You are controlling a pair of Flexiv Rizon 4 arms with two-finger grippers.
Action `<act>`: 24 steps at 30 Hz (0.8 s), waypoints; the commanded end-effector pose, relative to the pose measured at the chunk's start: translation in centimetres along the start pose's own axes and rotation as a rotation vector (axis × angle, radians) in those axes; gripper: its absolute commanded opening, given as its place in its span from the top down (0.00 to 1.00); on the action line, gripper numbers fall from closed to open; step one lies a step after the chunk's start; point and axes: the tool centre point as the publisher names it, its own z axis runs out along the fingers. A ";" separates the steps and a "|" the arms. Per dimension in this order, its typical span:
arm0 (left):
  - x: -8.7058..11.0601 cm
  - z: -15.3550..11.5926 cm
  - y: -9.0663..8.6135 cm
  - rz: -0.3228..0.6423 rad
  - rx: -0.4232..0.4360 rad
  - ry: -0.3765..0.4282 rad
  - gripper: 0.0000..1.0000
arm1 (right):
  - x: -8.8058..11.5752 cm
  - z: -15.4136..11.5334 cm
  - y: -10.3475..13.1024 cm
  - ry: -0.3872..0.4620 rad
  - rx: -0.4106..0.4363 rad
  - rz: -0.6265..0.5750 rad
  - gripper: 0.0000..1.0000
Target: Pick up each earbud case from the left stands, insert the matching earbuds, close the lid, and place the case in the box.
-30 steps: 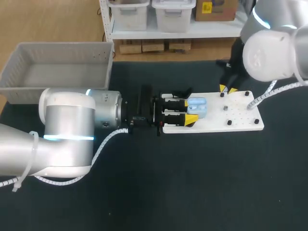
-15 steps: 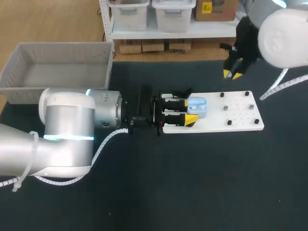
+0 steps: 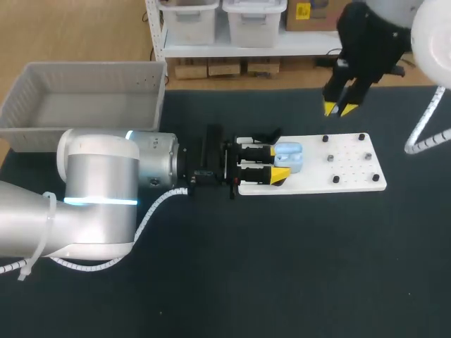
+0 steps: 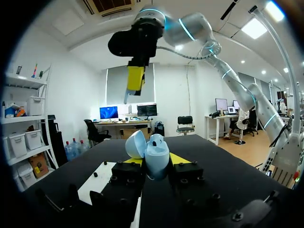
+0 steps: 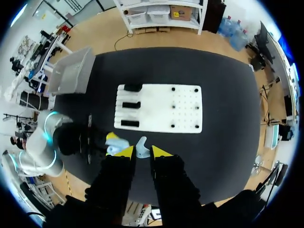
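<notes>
One small pale earbud [image 5: 141, 147], barely pinched by the right pincer [image 3: 337, 109], could slip or miss the open light-blue earbud case [image 4: 156, 153] gripped in the left pincer [image 3: 277, 162].

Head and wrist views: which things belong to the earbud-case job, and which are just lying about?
Job: case, open, in left gripper; earbud in right gripper; white board; black stands; grey box.
Lying about: the shelf and bins behind the table.

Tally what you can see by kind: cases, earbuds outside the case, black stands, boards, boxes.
earbud case: 1
earbud outside the case: 1
black stands: 3
white board: 1
grey box: 1
Total: 7
</notes>
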 end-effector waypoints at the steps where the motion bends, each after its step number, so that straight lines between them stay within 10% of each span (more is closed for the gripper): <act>1: 0.1 0.0 -0.1 0.003 -0.007 -0.003 1.00 | 2.7 0.2 1.6 0.013 0.009 -0.031 1.00; 24: 0.1 0.0 -0.1 0.003 -0.007 -0.003 1.00 | 5.5 4.0 5.6 0.059 0.080 -0.216 1.00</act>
